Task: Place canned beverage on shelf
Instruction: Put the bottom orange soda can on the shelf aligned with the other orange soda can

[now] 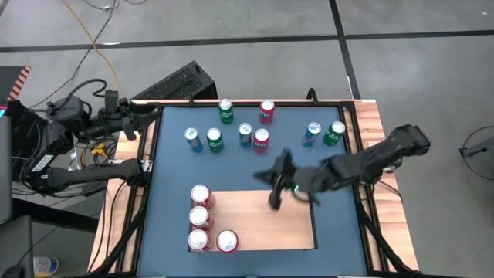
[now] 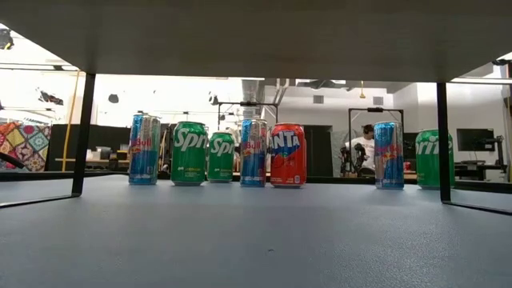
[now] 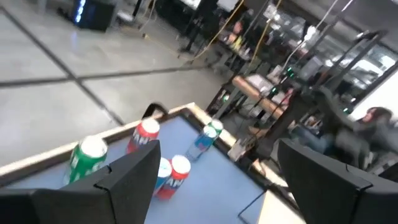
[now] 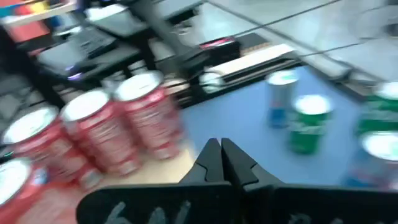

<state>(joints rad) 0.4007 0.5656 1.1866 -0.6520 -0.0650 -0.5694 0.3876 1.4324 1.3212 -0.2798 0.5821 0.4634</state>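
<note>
I have the blue table (image 1: 174, 154) in front of me, with the shelf (image 1: 262, 224), a pale board, raised on black legs above its near half. Four red cans (image 1: 201, 218) already stand on the board's left end, three in a column and one just beside the nearest. Eight loose cans (image 1: 255, 127) are scattered across the far half of the table: green, blue and red ones.

My right arm (image 1: 363, 162) reaches in from the right, and the right gripper (image 1: 272, 202) hangs over the far edge of the board, fingers pressed together and holding nothing. The left arm (image 1: 93, 123) waits off the table's far left corner, and the left gripper (image 3: 217, 180) has its fingers spread apart and empty.

I judge I am between cans: nothing is in hand, so a fresh pick is due. The red can (image 1: 262, 139) and blue can (image 1: 245, 134) stand nearest the right gripper. Next I would need to open those fingers, swing away from me towards one of them, straddle it without knocking its neighbour, then close.
</note>
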